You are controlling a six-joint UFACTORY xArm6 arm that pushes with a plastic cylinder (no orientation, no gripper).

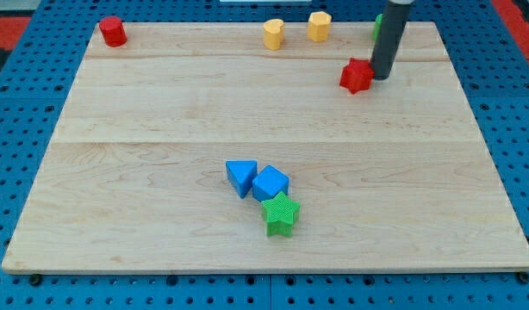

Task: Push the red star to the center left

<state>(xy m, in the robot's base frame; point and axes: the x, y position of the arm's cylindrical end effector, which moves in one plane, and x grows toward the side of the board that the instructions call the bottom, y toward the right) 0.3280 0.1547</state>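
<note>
**Rod lines up behind the red star, long push to the left ahead**

The red star sits in the upper right part of the wooden board, and the rod's tip is planted just at its right side, touching it or as near as makes no difference. There are no jaws to report here: the arm ends in a plain rod, nothing to open or close.

That is a good starting side. The target is the center left, so the star has to travel a long way toward the view's left and somewhat toward the view's bottom. The tip looks set for the leftward part, but it probably wants to sit a touch higher on the star's right flank so the push also carries it downward. A star has points, so an off-center contact could spin it or let it slip off the rod; steady, centered pressure is the safer bet. The lane across the middle of the board looks open, with the cluster near the bottom well clear of the likely path.

Now the count. Red: two, the star and a red cylinder at the top left corner. Yellow: two, a yellow heart and a yellow block just beside it along the top edge, its shape hard to call. Blue: two, a blue triangle touching a blue cube. Green: a green star tucked under the cube, plus a sliver of a green block peeking out behind the rod, shape hidden.
</note>
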